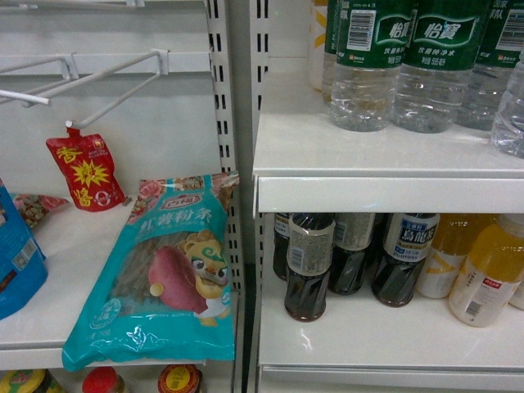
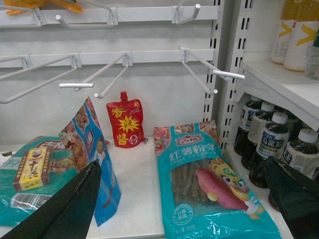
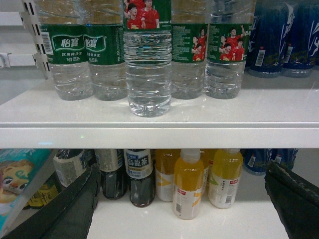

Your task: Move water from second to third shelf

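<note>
Clear water bottles (image 3: 147, 59) upright on white shelf (image 3: 159, 117); dark and yellow drinks below; both grippers' fingers spread, empty

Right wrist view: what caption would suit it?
Open right gripper faces green-labelled water bottles above dark and yellow drinks.

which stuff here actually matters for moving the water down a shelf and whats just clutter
For the job:
water bottles with green labels, on the upper white shelf
lower shelf below it, likely the target
right gripper, fingers spread wide

Just lying about:
dark drink bottles
yellow drink bottles
teal noodle bag
red sauce pouch
blue snack bag
empty wire hooks
</note>
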{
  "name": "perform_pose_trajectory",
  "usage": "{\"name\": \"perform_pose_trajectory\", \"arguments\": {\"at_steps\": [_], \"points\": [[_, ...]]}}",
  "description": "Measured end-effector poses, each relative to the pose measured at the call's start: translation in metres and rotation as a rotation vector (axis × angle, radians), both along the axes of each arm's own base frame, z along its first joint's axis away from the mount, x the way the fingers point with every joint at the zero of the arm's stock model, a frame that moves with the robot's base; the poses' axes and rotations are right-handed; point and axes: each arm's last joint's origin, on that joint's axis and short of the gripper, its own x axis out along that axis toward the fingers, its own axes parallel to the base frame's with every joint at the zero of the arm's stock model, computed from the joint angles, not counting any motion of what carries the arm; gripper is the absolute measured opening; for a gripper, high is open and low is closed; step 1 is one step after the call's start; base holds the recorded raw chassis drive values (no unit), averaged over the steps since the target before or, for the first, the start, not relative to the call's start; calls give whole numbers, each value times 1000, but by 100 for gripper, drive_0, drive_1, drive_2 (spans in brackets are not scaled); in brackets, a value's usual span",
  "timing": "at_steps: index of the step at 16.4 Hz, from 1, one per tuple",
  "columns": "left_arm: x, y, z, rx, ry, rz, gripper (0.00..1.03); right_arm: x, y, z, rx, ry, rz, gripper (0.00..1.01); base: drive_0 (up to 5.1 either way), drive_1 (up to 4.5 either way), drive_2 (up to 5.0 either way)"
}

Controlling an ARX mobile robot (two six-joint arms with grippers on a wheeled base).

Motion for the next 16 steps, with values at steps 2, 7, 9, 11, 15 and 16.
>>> {"name": "perform_pose_trajectory", "arguments": {"at_steps": [2,7,9,11,15,16], "points": [[0,0,0,0,-2,0,98,0,0,0,0,-3,0,98,0,0,0],[0,0,0,0,-1,0,98,0,0,0,0,0,0,98,0,0,0],[0,0,0,0,0,0,98,0,0,0,0,0,0,98,0,0,0],[0,0,0,0,0,0,98,0,0,0,0,0,0,98,0,0,0],[0,0,0,0,0,-1,98,0,0,0,0,-1,-1,98,0,0,0],[0,0,0,0,2,0,98,0,0,0,0,2,-1,98,0,0,0]]}}
